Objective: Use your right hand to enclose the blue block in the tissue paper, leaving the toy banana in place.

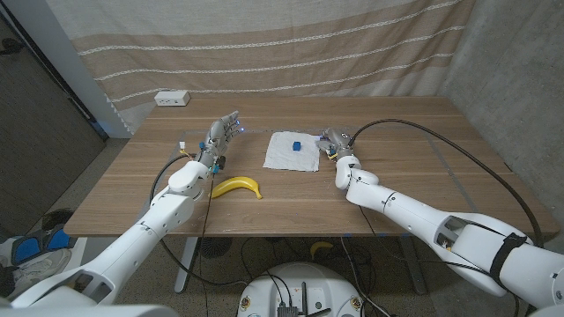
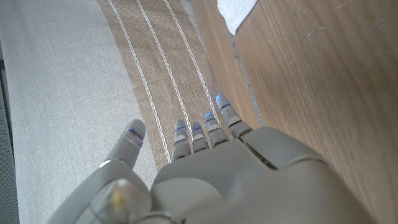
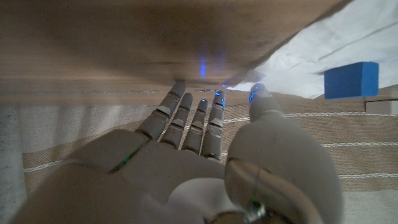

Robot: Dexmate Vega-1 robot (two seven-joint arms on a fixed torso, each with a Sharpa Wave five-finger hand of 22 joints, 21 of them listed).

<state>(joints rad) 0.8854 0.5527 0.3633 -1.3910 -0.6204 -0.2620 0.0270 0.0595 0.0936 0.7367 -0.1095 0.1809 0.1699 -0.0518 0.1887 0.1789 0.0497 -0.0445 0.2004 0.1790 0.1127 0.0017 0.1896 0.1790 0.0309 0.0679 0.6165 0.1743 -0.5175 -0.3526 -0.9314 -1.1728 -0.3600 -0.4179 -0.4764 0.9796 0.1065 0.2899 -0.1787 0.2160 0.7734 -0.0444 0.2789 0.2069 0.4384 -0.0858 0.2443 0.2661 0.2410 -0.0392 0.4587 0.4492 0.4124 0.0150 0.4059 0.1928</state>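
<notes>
While blue block (image 1: 297, 143) tops tissue paper (image 1: 284, 156), right robot hand (image 1: 332, 139) spread at its edge.

Blue block (image 1: 298, 143) — white tissue paper (image 1: 284, 155) — yellow toy banana (image 1: 238, 186).

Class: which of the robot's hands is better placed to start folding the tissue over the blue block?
Right. The right hand sits at the tissue paper's edge, beside the blue block; the left hand is farther off.

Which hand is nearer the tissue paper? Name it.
The right hand: its fingers reach the tissue paper edge, near the blue block. The left hand is open, apart from it.
</notes>
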